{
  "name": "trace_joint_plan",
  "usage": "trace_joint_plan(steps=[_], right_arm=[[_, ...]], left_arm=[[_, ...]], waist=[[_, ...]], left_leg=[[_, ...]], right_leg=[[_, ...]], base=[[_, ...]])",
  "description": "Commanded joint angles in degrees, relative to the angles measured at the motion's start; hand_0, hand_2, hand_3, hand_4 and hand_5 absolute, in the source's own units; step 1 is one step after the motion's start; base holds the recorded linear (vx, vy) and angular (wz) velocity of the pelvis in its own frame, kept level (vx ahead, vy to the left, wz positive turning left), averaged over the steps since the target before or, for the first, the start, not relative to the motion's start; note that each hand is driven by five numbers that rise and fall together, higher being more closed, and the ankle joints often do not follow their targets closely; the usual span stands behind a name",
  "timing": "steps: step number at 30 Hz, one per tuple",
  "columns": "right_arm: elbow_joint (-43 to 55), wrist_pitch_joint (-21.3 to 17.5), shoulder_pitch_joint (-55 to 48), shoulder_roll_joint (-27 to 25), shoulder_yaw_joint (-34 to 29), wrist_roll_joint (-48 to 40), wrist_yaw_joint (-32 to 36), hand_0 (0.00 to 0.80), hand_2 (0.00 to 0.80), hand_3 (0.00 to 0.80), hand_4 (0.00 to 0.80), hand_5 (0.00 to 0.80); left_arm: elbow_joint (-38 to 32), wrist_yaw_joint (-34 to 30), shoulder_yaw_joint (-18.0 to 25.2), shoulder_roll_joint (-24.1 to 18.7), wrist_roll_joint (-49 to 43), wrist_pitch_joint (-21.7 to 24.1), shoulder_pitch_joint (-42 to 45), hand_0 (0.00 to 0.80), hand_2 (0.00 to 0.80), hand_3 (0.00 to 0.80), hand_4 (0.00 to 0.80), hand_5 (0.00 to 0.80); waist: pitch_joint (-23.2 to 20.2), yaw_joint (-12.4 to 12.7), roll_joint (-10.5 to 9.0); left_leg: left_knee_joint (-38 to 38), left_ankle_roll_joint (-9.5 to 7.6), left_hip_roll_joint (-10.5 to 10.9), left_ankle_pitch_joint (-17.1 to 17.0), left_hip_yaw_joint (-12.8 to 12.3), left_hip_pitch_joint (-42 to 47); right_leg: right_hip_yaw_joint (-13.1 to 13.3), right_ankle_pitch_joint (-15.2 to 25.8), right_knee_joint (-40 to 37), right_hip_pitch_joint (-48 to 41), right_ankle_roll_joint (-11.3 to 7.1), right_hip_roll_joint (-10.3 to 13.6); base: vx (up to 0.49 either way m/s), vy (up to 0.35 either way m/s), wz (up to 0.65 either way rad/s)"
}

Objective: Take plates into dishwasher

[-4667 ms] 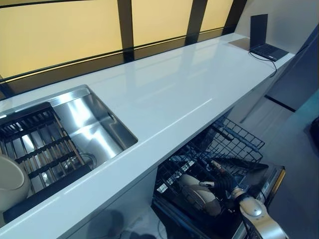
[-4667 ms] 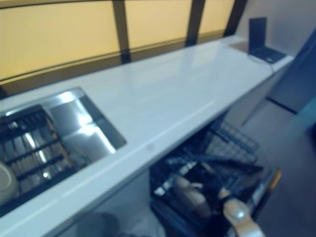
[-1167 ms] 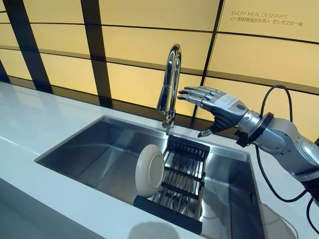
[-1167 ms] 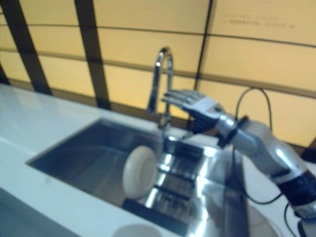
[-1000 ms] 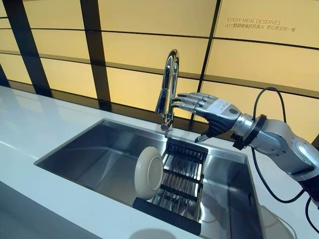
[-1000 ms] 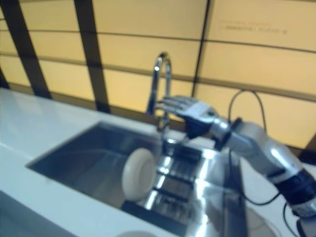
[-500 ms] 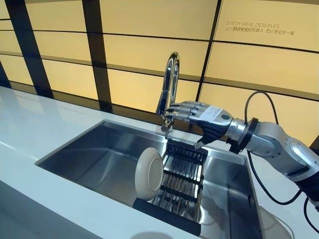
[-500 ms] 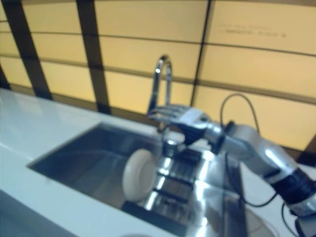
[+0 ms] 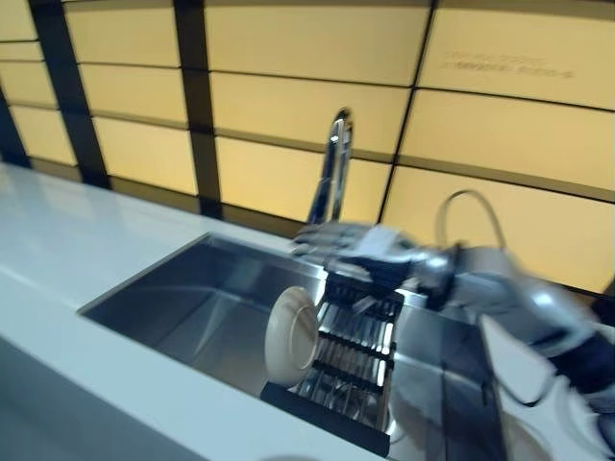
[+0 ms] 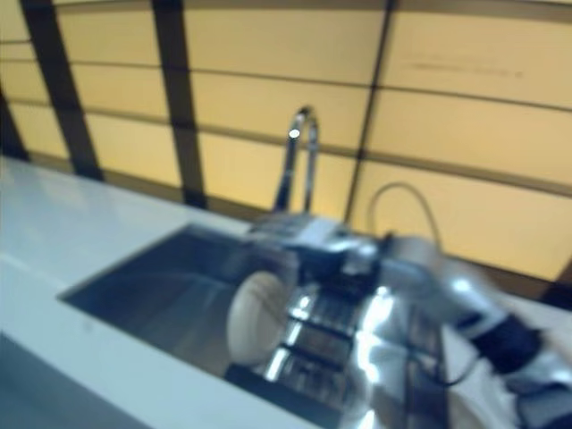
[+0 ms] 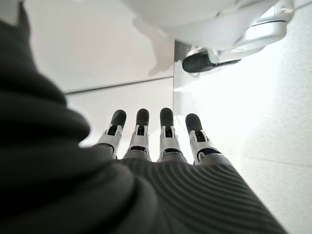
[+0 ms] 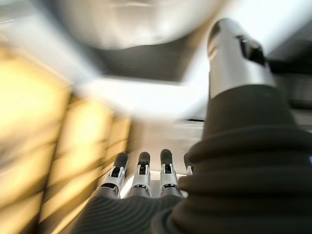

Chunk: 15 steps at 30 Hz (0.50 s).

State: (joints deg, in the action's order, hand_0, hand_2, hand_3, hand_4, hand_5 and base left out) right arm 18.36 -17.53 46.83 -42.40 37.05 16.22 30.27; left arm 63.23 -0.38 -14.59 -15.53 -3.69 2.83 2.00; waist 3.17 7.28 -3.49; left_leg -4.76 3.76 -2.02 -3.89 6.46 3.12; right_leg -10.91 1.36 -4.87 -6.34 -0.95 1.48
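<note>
- I see one plate (image 9: 290, 336) standing on edge in the rack (image 9: 348, 360), at the rack's left end, inside the sink (image 9: 183, 303).
- My right robot hand (image 9: 360, 252) hangs over the rack's far end, just near of the faucet (image 9: 332, 168), fingers (image 12: 140, 170) stretched out wide and holding nothing; it is apart from the plate.
- My left robot hand (image 11: 161, 146) shows only in its wrist view, fingers straight and empty, over a pale floor.
- The white surface (image 9: 58, 240) runs along the sink's left and near sides.
</note>
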Motion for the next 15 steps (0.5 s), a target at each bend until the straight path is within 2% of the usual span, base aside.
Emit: trace_joint_plan(steps=[1,5,8,15], right_arm=[[-0.74,1.61,3.51,-1.92,-3.62,-3.19,-1.51,0.0,0.0,0.0,0.0,0.0],[0.18,2.54,2.07,-2.16,-5.57,-3.84,-2.54,0.0,0.0,0.0,0.0,0.0],[0.28,1.84,1.04,-1.92,-6.51,-2.6,-2.91,0.0,0.0,0.0,0.0,0.0],[-0.42,2.52,0.52,-1.95,-6.51,-1.97,-2.94,0.0,0.0,0.0,0.0,0.0]], left_arm=[[3.33,0.06,-0.96,-0.95,-0.58,0.54,-2.53,0.0,0.0,0.0,0.0,0.0],[3.29,0.05,-0.58,-0.94,-0.84,0.67,-2.44,0.0,0.0,0.0,0.0,0.0],[3.4,0.27,-0.67,-0.84,-0.75,0.65,-2.48,0.0,0.0,0.0,0.0,0.0],[2.84,0.0,-0.95,-0.96,-0.5,0.15,-2.44,0.0,0.0,0.0,0.0,0.0]], waist=[[-0.73,0.79,-1.73],[-0.69,0.61,-1.73],[-0.65,0.35,-1.71],[-0.73,0.34,-1.65]], left_leg=[[0.27,-1.53,0.89,1.27,-2.95,-0.3],[0.24,-1.62,0.92,1.24,-3.03,-0.41],[0.22,-1.68,0.92,1.32,-3.19,-0.36],[0.3,-1.72,0.93,1.35,-3.37,-0.31]], right_leg=[[-0.71,-0.54,0.38,-0.35,-1.04,1.13],[-0.64,-0.48,0.4,-0.21,-1.07,1.08],[-0.41,-0.42,0.39,-0.14,-1.1,1.04],[-0.31,-0.37,0.37,-0.19,-1.16,1.02]], base=[[-0.009,0.006,0.11],[0.0,0.0,0.0],[0.0,0.0,0.0],[0.0,0.0,0.0]])
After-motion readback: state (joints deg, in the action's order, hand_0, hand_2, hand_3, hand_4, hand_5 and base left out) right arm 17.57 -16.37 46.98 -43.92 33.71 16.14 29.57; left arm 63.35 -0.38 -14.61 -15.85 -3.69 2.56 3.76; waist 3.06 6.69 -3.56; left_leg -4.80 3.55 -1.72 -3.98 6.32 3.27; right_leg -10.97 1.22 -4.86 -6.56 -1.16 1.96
